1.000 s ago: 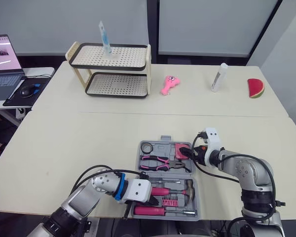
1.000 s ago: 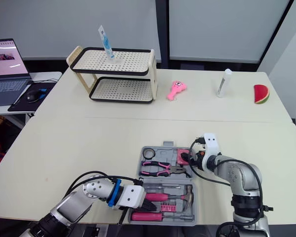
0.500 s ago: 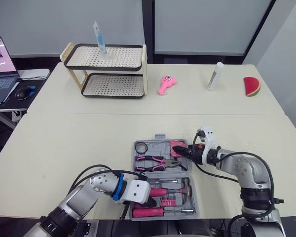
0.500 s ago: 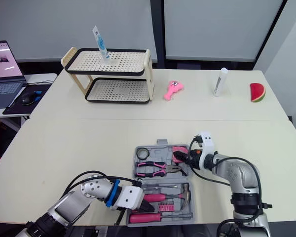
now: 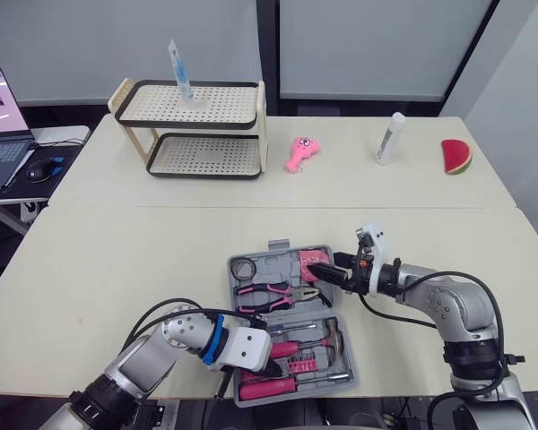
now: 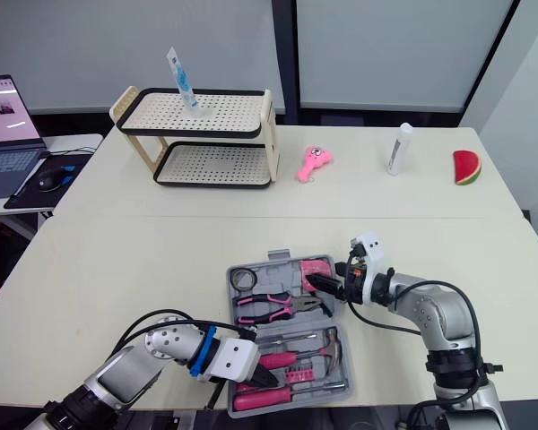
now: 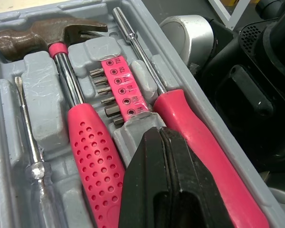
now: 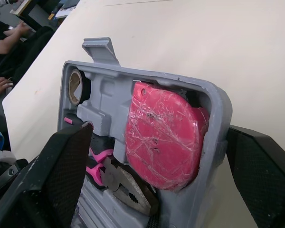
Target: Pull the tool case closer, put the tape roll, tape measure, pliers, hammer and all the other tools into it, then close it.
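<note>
Grey tool case (image 5: 279, 244) lies open at the table's (image 5: 117, 260) near edge, with tape roll (image 5: 244, 268), tape measure (image 5: 310, 266) and pliers (image 5: 269, 292) seated. In the left wrist view, the hammer (image 7: 69, 99) and screwdrivers (image 7: 204, 142) lie nested under the left gripper (image 7: 160, 135), whose fingers are pressed together. In the right wrist view, the right gripper (image 8: 159, 130) is spread astride the tape-measure corner. Only closing the case seems left.

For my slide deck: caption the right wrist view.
Right gripper, jaws open, straddles a corner of the grey plastic tool case, round pink tape measure inside.
</note>
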Controlling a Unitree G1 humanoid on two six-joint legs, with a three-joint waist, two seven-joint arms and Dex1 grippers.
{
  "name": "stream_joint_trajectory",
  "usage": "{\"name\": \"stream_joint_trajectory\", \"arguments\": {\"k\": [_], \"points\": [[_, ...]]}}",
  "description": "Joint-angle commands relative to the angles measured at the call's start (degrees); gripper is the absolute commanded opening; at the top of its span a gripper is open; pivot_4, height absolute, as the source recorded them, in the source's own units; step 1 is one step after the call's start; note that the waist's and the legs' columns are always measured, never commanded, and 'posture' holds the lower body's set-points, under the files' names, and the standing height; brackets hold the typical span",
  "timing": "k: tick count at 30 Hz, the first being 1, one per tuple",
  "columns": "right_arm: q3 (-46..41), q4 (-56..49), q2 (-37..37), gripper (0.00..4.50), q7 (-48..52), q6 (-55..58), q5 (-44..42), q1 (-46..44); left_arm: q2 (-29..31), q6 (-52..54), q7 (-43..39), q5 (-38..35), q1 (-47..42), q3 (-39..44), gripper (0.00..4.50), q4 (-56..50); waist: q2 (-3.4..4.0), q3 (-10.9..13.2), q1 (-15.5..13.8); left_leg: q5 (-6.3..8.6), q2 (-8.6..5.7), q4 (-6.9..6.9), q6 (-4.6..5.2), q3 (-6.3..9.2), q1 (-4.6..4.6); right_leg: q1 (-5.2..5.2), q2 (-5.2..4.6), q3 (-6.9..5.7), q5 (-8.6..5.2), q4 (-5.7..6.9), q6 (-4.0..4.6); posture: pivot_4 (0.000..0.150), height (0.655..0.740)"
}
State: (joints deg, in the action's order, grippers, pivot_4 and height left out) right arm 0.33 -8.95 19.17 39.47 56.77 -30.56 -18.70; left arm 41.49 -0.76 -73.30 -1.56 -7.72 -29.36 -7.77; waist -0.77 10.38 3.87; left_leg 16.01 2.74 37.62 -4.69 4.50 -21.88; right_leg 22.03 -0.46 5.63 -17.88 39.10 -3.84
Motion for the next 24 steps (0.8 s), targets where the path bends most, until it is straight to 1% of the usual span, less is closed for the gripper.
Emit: {"name": "stream_joint_trajectory", "arguments": {"k": [1,13,24], "points": [[0.6,-2.1,-0.3,4.48,2.6,-1.3,-3.0,-1.3,1.5,0.8,-0.5,3.3,1.0,-1.9,0.00,2.2,0.00,0.0,0.0,0.00,0.00,0.00,0.00,0.00,0.00,0.00,0.00,0.00,0.00,0.00,0.00,0.150,0.7350],[-0.2,-4.5,-0.1,4.48,4.3,-1.4,-6.1,-0.9,2.5,-0.1,-0.7,3.4,1.5,-1.7,0.00,2.2,0.00,0.0,0.0,0.00,0.00,0.01,0.00,0.01,0.00,-0.01,0.00,-0.01,0.00,0.01,0.00,0.150,0.7350],[3.3,-9.2,5.6,4.48,7.8,-5.3,-4.7,0.2,3.0,-0.8,-0.2,2.4,1.7,-0.4,0.00,2.3,0.00,0.0,0.0,0.00,0.00,0.02,0.00,0.02,0.00,-0.01,0.01,-0.02,0.00,0.02,0.00,0.150,0.7350]]}}
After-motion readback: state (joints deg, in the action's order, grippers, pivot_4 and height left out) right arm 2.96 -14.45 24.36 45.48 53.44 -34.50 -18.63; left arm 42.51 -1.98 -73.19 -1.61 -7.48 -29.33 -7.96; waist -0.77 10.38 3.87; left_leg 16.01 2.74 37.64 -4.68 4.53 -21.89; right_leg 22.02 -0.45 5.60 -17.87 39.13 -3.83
